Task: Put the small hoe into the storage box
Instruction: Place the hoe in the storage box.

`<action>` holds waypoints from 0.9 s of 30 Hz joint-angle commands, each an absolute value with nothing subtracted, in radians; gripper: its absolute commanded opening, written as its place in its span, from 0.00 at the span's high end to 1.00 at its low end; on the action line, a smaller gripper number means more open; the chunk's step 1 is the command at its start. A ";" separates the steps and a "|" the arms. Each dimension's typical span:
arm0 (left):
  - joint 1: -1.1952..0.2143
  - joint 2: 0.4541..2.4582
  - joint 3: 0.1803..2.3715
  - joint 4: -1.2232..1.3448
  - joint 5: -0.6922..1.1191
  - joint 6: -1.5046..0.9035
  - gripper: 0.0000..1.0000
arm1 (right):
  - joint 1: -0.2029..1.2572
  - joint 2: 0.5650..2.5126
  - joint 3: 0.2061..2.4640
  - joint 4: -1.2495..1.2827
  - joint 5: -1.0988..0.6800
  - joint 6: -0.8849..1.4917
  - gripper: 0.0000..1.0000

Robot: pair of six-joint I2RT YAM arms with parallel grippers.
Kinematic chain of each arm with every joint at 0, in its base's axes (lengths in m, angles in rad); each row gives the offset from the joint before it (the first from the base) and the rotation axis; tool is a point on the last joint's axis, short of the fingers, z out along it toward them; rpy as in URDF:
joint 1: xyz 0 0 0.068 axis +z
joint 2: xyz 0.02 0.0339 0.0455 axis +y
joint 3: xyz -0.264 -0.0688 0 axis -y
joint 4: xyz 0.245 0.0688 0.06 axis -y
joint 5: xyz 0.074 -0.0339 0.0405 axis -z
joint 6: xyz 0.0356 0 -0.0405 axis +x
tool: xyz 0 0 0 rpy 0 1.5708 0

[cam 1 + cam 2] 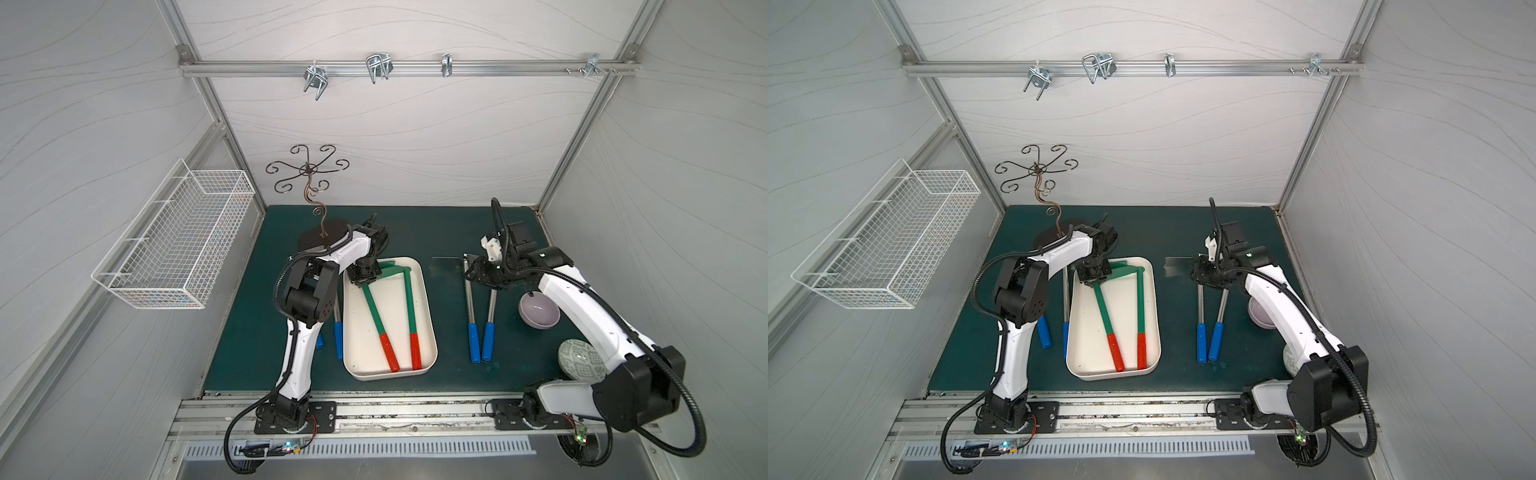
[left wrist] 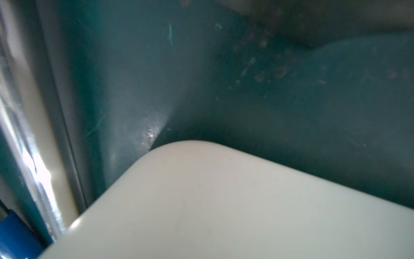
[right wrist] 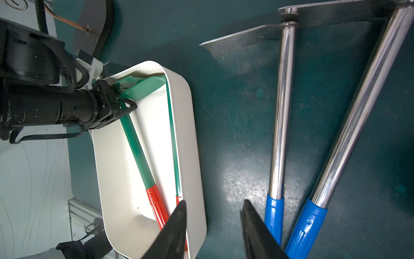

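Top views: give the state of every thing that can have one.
Slanted hoe: in box, clamped near its head.
Straight hoe: in box, free.
Box: holds both green hoes.
Right steel hoes: flat on mat, beside box.
Left gripper: shut on slanted hoe.
Right gripper: open, empty.
Purple bowl: upright, empty.
Basket: on wall, empty.

Cream storage box [image 1: 361, 349] on green desk [image 1: 415, 232], two green-shafted, red-gripped hoes inside: slanted hoe [image 1: 373, 311], straight hoe [image 1: 410, 307]. Left tool [image 1: 364, 277] clamped on slanted hoe's shaft near head. Right tool [image 1: 471, 272] over head ends of two steel, blue-gripped hoes [image 1: 469, 309].
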State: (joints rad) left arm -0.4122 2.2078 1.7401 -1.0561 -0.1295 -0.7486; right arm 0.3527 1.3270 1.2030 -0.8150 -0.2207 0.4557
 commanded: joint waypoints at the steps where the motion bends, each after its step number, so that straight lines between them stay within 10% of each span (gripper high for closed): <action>1: -0.419 2.209 1.786 -1.097 -0.118 -0.735 0.95 | 0.348 1.337 1.189 -0.821 -0.217 0.454 0.58; 7: -0.419 2.172 1.766 -1.091 -0.115 -0.727 0.67 | 0.348 1.338 1.185 -0.818 -0.219 0.457 0.58; 27: -0.418 1.938 1.728 -1.099 -0.148 -0.677 0.35 | 0.348 1.319 1.194 -0.844 -0.182 0.456 0.55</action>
